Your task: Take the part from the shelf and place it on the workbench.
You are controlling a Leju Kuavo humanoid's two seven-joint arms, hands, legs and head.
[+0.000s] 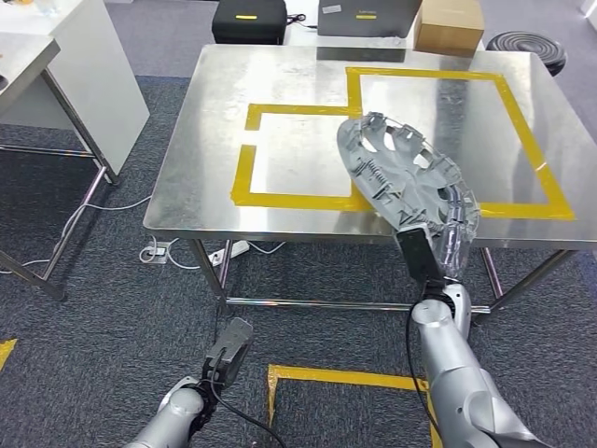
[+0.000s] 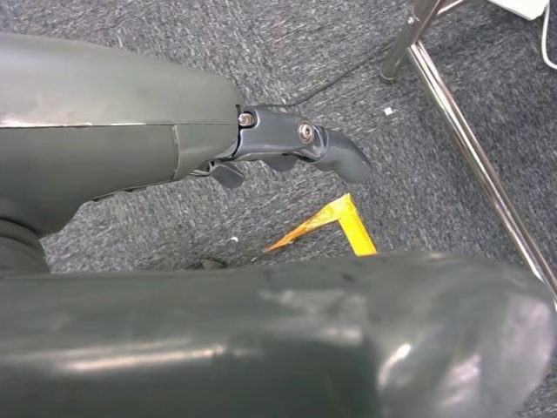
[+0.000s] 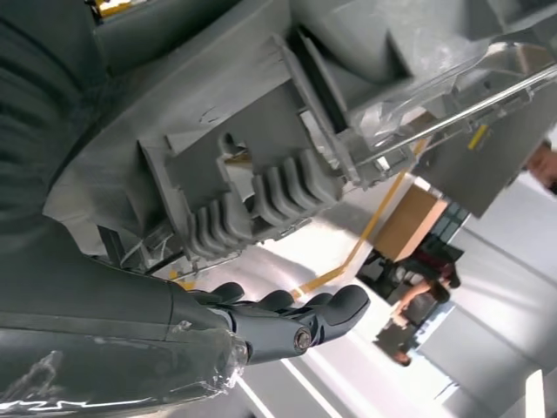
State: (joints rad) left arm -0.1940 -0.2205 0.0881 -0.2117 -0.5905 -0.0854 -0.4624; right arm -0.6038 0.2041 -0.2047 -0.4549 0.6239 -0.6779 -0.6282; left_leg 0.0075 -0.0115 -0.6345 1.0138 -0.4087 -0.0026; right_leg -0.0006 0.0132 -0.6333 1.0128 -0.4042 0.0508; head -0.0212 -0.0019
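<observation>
The part is a round grey plastic wheel cover (image 1: 405,173), tilted above the front right of the steel workbench (image 1: 211,177). My right hand (image 1: 429,257) grips its near rim from below, just off the bench's front edge. In the right wrist view the cover's ribbed underside (image 3: 263,200) lies above my dark fingers (image 3: 296,318). My left hand (image 1: 227,350) hangs low over the carpet to the left, holding nothing, its fingers (image 2: 296,148) apart.
Yellow tape marks a large rectangle (image 1: 534,168) and a smaller one (image 1: 246,177) on the bench top. A black case (image 1: 249,21) and a cardboard box (image 1: 449,23) sit beyond the far edge. A white table (image 1: 63,84) stands at the left. Yellow tape (image 1: 338,378) marks the floor.
</observation>
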